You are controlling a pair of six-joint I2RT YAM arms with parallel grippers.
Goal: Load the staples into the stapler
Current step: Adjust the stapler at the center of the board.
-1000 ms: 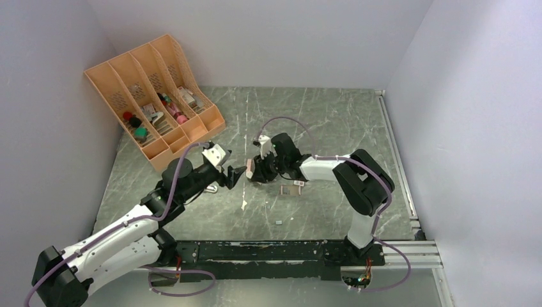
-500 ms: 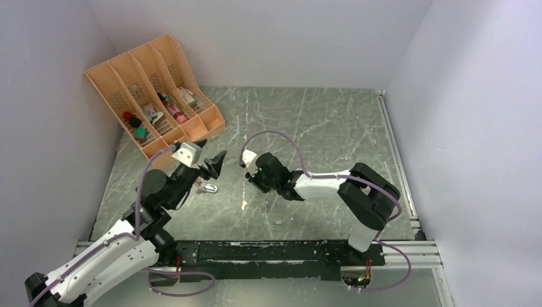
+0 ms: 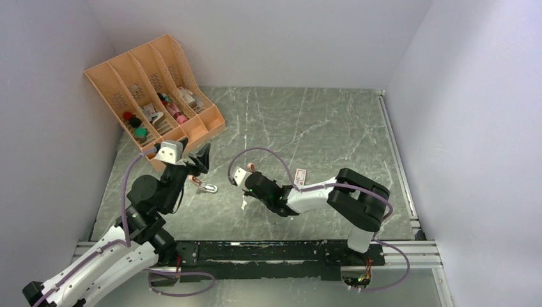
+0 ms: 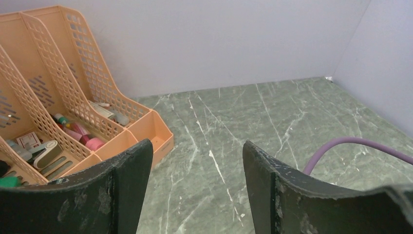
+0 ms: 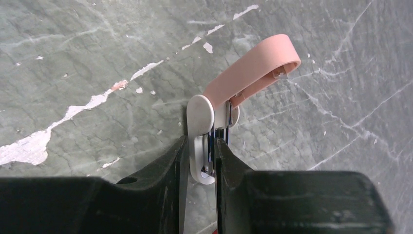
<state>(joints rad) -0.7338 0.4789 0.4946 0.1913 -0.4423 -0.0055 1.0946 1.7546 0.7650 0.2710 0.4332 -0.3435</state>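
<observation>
My right gripper (image 5: 200,144) is shut on the white base of the stapler (image 5: 201,121). The stapler's pink lid (image 5: 253,66) is swung open, up and to the right, just above the marble table. In the top view the right gripper (image 3: 255,192) sits left of centre, pointing down. The small red-and-white staples box (image 3: 300,175) lies on the table behind the right forearm. No loose staple strip shows. My left gripper (image 4: 196,152) is open and empty, raised near the organizer and aimed at the back wall; in the top view the left gripper (image 3: 196,158) is at the left.
An orange desk organizer (image 3: 153,96) with several slots of small items stands at the back left, also in the left wrist view as the organizer (image 4: 73,112). A small white-and-pink object (image 3: 206,187) lies on the table below the left gripper. Walls close in on three sides.
The left arm has drawn back to the left, away from the stapler, and lifted. The right gripper has turned with the stapler almost in place, and the staples box now shows behind it.
</observation>
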